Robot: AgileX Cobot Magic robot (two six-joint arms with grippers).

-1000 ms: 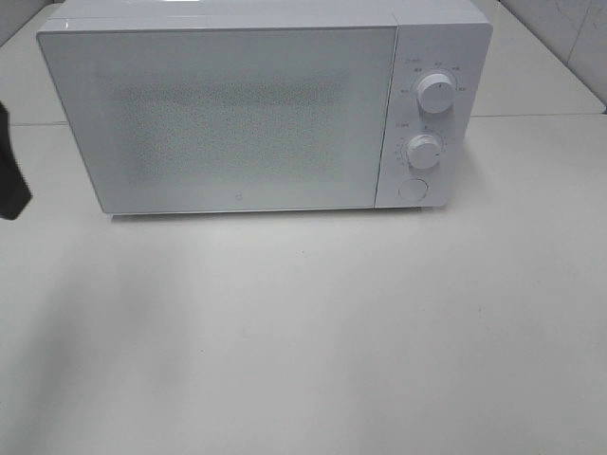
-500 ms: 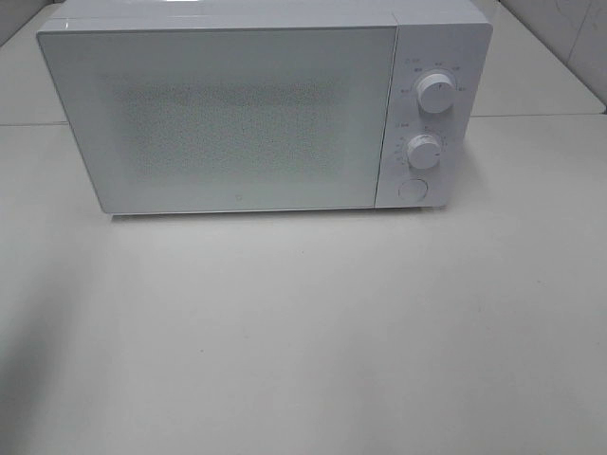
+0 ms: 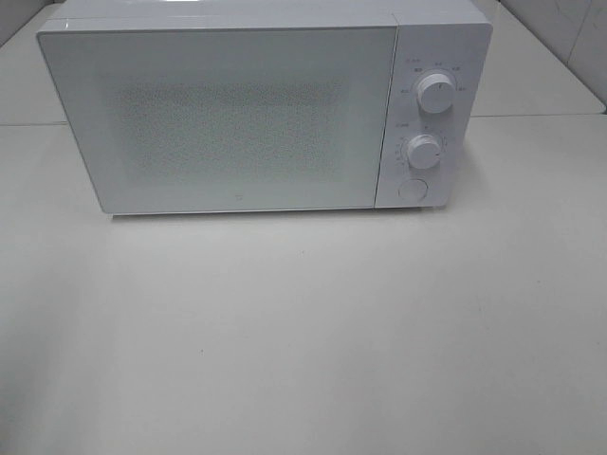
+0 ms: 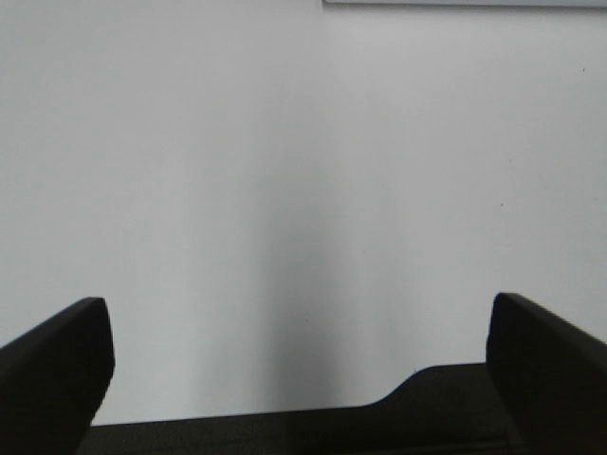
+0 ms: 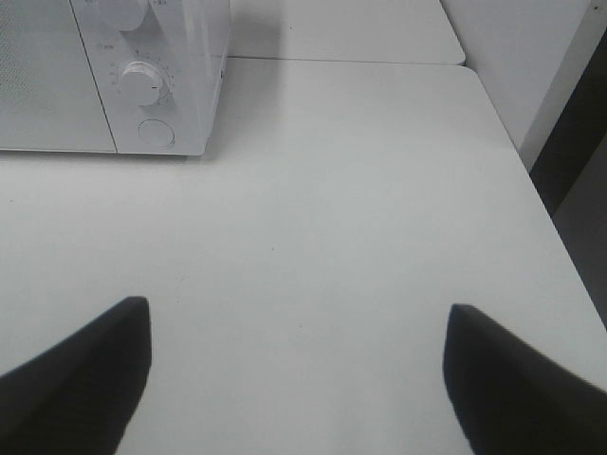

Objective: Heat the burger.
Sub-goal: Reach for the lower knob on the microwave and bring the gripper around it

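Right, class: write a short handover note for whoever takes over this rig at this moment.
Left gripper: open, empty, over the table.
Right gripper: open, empty, over the table by the dial end of the microwave.
Burger: in no view; the microwave door is shut and frosted, so it may be inside, cannot tell.
Done: nothing confirmable.
Left: locate the burger, get it inside, set the upper dial and lower dial.

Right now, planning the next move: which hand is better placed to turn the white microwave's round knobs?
Right, probably. The right hand faces the white microwave's lower round knob and button; the left hand sees mostly bare white table.
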